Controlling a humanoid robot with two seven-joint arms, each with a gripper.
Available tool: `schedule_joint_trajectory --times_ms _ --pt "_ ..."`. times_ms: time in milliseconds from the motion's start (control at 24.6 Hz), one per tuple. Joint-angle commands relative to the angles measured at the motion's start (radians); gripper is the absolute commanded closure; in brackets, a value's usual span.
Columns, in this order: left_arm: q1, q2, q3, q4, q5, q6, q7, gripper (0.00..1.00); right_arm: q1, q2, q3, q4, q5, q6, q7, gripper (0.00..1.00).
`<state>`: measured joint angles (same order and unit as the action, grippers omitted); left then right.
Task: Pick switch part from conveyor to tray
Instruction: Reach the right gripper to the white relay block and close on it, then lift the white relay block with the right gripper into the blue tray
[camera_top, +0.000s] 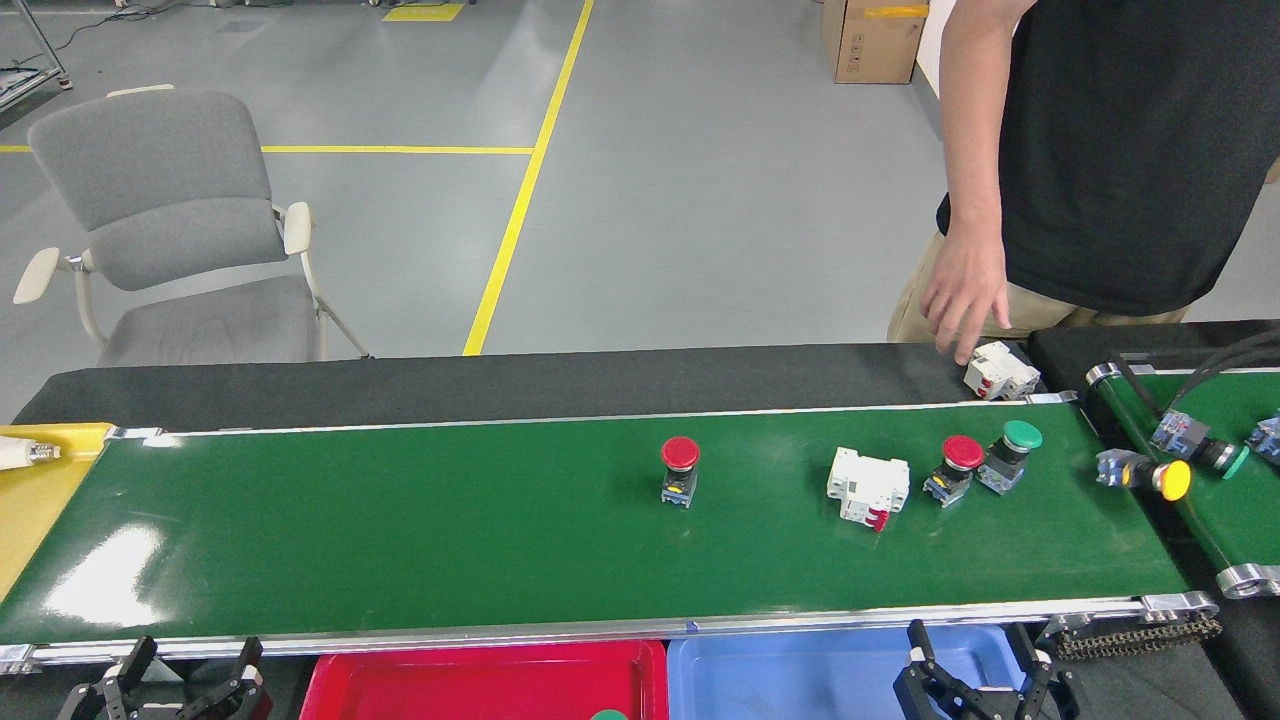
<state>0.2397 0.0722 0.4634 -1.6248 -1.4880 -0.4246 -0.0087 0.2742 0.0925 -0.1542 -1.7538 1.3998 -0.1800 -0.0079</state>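
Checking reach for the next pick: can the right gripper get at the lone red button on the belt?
Probably yes: the right gripper is open, and bare belt surrounds the red button.

Glossy dark-green conveyor (400, 530); red tray (480, 680) beside blue tray (800, 675).

Switch parts (679, 470) on conveyor (400, 520), trays (480, 680) in front.

The bottom edge cuts both trays, red (480, 680) and blue (800, 675), and both tools, left (185, 690) and right (985, 680). The person (1120, 160) is cropped below the shoulders.
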Motion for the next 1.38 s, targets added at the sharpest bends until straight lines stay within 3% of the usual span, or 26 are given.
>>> schedule_joint_trajectory --times_ms 0,163,325,488,854,1098,1139,1220,1342 --pt "-0.017 -0.006 0.006 -0.006 0.005 0.05 0.003 0.0 -0.053 -0.023 0.021 -0.001 0.042 0.011 0.002 0.0" --pt "-0.022 -0.006 0.014 0.01 0.012 0.098 0.001 0.01 -0.184 -0.014 0.139 0.092 0.117 0.045 0.039 0.01" --pt "-0.023 -0.006 0.012 0.014 0.02 0.104 0.001 0.01 -0.311 -0.027 0.298 0.234 0.119 0.192 0.077 0.01" --pt "-0.023 -0.005 0.004 0.016 0.02 0.101 0.001 0.01 -0.375 -0.023 0.383 0.31 0.117 0.264 0.077 0.0" --pt "-0.023 -0.002 -0.017 0.013 0.015 0.093 0.001 0.01 -0.484 -0.004 0.406 0.451 0.116 0.277 0.083 0.01" --pt "-0.028 0.001 -0.02 0.014 0.014 0.093 0.001 0.01 -0.586 0.049 0.42 0.593 0.107 0.297 0.078 0.02" --pt "-0.028 0.003 -0.022 0.016 0.014 0.095 -0.001 0.01 -0.59 0.052 0.421 0.594 0.105 0.312 0.078 0.1" --pt "-0.03 0.005 -0.02 0.016 0.014 0.095 0.001 0.01 -0.592 0.044 0.432 0.594 0.104 0.312 0.083 0.5" --pt "-0.03 0.005 -0.02 0.016 0.014 0.095 0.001 0.01 -0.592 0.03 0.459 0.599 0.097 0.309 0.091 0.82"
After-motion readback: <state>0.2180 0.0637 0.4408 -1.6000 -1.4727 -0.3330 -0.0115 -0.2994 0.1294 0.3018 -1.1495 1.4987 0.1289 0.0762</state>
